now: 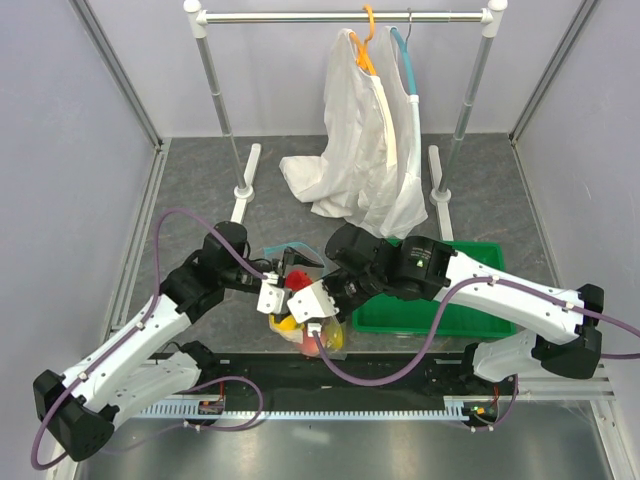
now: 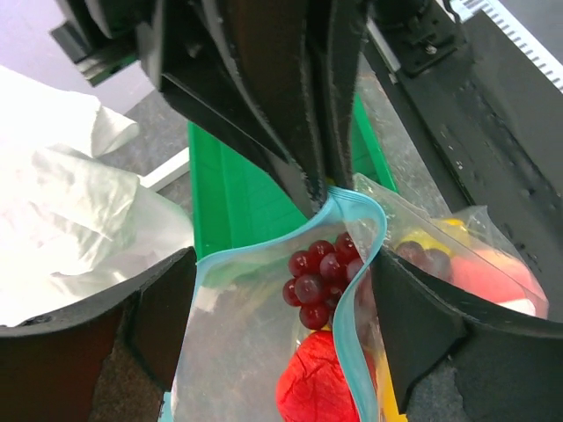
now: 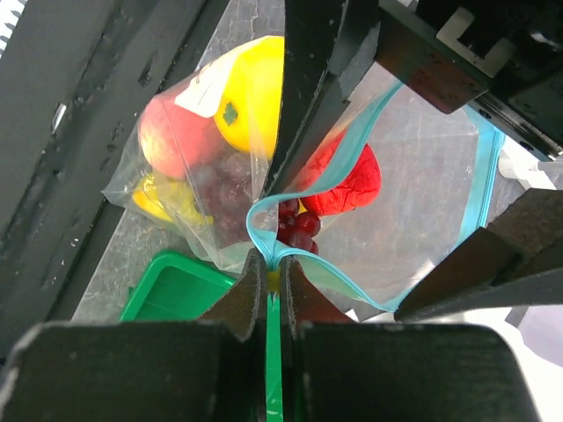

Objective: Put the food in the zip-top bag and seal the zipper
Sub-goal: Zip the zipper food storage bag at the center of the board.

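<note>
The clear zip-top bag (image 1: 305,325) hangs between my two grippers with its mouth gaping. Inside it lie the food pieces: a purple grape bunch (image 2: 321,268), a red fruit (image 2: 321,387), a yellow piece (image 3: 255,88) and a peach (image 3: 171,132). My right gripper (image 3: 273,262) is shut on one end of the teal zipper (image 3: 252,221). The left gripper (image 2: 277,290) is open and straddles the bag's mouth. Its right finger (image 2: 422,325) rests against a fold of the zipper (image 2: 347,346), and its left finger (image 2: 106,343) stands at the mouth's other edge.
A green tray (image 1: 470,315) lies just right of the bag, under the right arm. At the back stands a clothes rack (image 1: 345,16) with white garments (image 1: 365,150) hanging to the table. A black rail runs along the near edge.
</note>
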